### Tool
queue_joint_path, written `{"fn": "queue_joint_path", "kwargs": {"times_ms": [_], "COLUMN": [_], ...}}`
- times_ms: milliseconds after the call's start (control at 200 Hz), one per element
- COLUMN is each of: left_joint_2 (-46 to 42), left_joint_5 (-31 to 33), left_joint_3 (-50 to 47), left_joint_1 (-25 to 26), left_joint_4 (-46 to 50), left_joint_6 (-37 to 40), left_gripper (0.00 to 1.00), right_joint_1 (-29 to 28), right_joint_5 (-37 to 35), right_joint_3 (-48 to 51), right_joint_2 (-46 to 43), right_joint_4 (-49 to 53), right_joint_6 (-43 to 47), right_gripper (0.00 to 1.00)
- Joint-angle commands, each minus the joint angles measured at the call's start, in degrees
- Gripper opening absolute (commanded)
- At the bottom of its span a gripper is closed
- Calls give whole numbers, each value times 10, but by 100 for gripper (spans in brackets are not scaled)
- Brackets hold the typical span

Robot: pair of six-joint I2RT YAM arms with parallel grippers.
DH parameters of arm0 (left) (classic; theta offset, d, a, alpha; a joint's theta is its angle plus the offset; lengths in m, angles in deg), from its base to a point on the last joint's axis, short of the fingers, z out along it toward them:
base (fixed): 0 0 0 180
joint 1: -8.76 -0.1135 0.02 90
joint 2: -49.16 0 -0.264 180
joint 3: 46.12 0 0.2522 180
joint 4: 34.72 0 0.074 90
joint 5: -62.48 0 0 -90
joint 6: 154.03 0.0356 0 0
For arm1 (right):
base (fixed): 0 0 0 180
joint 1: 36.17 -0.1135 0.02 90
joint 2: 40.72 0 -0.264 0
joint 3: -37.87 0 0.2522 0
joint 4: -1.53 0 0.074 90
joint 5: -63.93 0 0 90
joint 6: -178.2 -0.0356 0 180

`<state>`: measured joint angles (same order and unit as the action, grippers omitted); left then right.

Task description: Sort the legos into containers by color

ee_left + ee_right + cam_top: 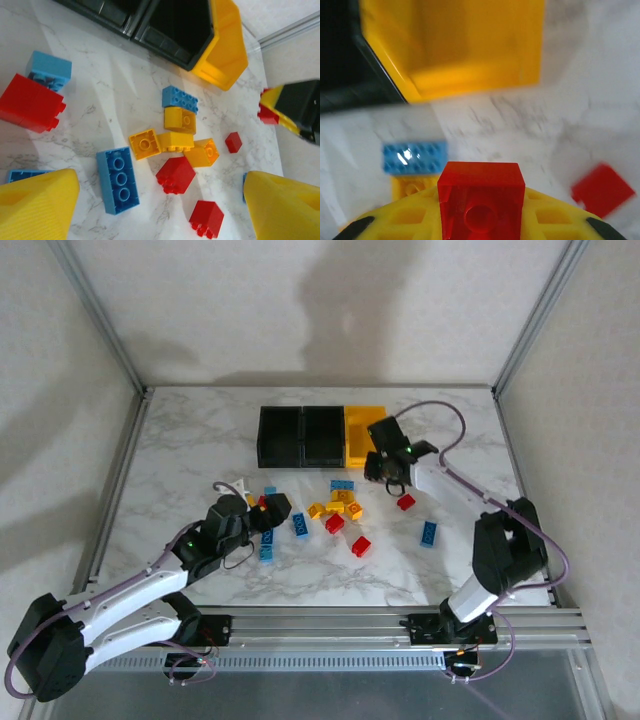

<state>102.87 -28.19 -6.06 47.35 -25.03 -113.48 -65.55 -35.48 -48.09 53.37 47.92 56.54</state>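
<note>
The containers stand in a row at the back: two black bins [280, 435] [323, 435] and a yellow bin [365, 435]. My right gripper [388, 475] hovers just in front of the yellow bin [470, 45], shut on a red lego [481, 200]. My left gripper [268, 515] is open above the scattered legos, its yellow fingers [35, 205] wide apart. Below it lie a long blue lego [117, 180], two red legos [175, 175] [206, 217] and a cluster of yellow legos [175, 141].
More legos lie loose: a red one [405, 502] and a blue one [429, 533] to the right, a blue one [267, 545] by the left gripper, a big red block [30, 102]. Metal frame posts border the marble table [180, 460].
</note>
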Motion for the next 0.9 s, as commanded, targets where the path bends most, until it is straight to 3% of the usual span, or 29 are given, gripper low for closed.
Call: {"fn": "queue_joint_path", "kwargs": {"times_ms": [0, 335, 731, 896], "left_joint_2": [-7, -15, 5, 1], "left_joint_5": [19, 38, 42, 56], "left_joint_3": [21, 42, 47, 48], "left_joint_1": [5, 5, 5, 5], "left_joint_4": [27, 61, 57, 68], "left_joint_6": [-10, -11, -14, -18], "left_gripper": [86, 86, 86, 86], "right_joint_1": [4, 44, 58, 58], "right_joint_5": [-12, 2, 14, 11], "right_joint_3": [-80, -262, -346, -348], "right_joint_2": [71, 244, 332, 328], "right_joint_4": [26, 40, 45, 42], "right_joint_6": [30, 46, 55, 53], "right_gripper": [28, 29, 33, 41]}}
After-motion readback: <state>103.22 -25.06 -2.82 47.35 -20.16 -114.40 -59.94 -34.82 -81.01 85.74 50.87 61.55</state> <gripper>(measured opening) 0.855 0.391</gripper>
